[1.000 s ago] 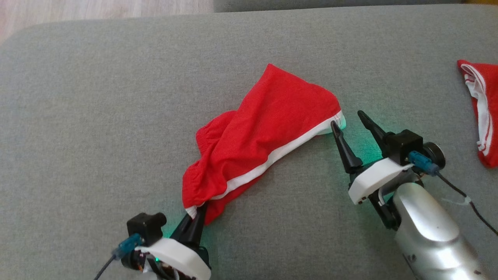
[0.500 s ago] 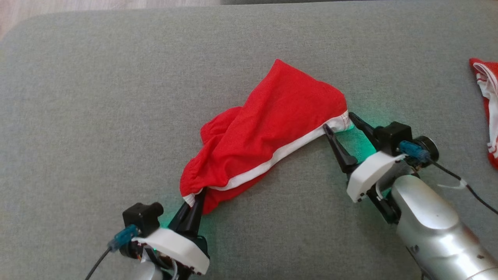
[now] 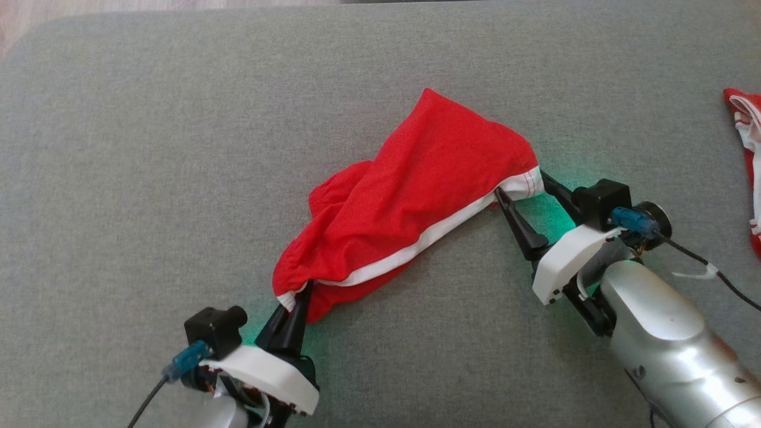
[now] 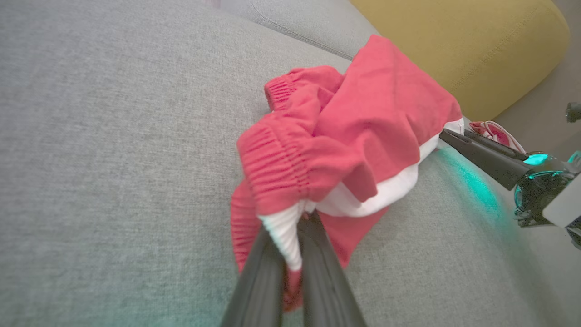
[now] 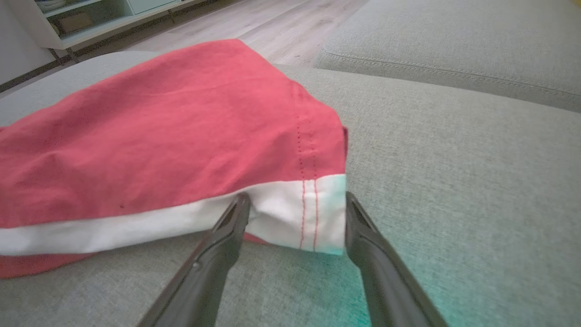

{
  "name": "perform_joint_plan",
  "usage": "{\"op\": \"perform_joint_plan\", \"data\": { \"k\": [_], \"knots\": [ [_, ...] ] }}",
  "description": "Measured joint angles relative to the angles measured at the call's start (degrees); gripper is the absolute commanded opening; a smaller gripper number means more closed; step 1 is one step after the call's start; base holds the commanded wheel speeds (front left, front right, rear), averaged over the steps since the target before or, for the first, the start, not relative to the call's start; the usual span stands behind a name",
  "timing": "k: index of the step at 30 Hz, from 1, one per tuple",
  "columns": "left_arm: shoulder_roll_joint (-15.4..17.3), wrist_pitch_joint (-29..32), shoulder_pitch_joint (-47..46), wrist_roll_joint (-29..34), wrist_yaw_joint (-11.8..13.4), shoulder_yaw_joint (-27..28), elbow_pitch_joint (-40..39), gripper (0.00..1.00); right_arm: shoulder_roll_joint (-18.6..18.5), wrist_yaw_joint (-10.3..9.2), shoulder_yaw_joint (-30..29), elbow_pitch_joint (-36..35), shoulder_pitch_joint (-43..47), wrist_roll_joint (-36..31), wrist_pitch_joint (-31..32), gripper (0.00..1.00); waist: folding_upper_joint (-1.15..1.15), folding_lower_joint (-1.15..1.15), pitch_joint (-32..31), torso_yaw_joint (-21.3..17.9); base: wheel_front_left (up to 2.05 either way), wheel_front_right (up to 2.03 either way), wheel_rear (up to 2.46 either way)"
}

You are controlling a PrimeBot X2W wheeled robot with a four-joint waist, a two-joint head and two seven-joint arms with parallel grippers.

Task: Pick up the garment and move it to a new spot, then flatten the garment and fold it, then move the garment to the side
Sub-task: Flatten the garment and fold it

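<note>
The red garment (image 3: 416,202) lies rumpled on the grey sofa cushion (image 3: 148,148), stretched between the two sets of jaws. The left jaws are clamped together on the white-ribbed end of its gathered elastic waistband. The right jaws stand spread wide, with the white-banded, red-stitched hem corner between their tips. Beyond both jaws the cushion offers broad room up to its rounded far edge. Out past the right jaws lies another red-and-white cloth (image 3: 746,160), well apart.

You will find the garment (image 3: 416,178) red, its hem band (image 5: 290,213) white with two red stitch lines; the seat cushion (image 3: 148,148) is plain grey, the far cushion (image 4: 458,50) mustard yellow.
</note>
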Motion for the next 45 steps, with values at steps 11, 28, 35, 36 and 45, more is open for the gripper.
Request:
{"op": "perform_joint_plan", "data": {
  "k": [11, 28, 35, 36, 45],
  "knots": [
    [0.54, -0.52, -0.11, -0.89, 0.08, 0.15, 0.04, 0.00, -1.70, 0.00, 4.66, -2.89, 0.12, 6.04, -0.02, 0.00, 0.00, 0.00, -0.94, -0.29, 0.00, 0.00, 0.00],
    [9.09, 14.06, 4.09, -21.98, -0.02, 4.10, -32.68, 0.00, -17.45, 0.00, -5.21, -39.02, 5.16, 36.53, 7.24, 0.00, 0.00, 0.00, -6.38, -3.50, 0.00, 0.00, 0.00],
    [11.06, 23.31, 2.62, -33.89, 2.35, 5.23, -50.56, 0.00, -21.71, 0.00, -12.49, -54.69, 9.87, 42.97, 9.46, 0.00, 0.00, -0.01, -8.93, -5.63, 0.00, 0.00, 0.00],
    [11.22, 24.66, 1.97, -35.51, 3.18, 5.23, -53.23, 0.00, -22.18, 0.00, -13.86, -57.21, 10.63, 44.02, 9.66, 0.00, 0.00, -0.01, -9.14, -6.01, 0.00, 0.00, 0.00],
    [13.47, 33.03, -11.99, -42.46, 12.24, 9.67, -58.67, 0.00, -23.48, 0.00, -26.60, -64.66, 13.72, 48.40, 12.84, 0.00, 0.00, 0.00, -6.13, -8.48, 0.00, 0.00, 0.00]
  ]
}}
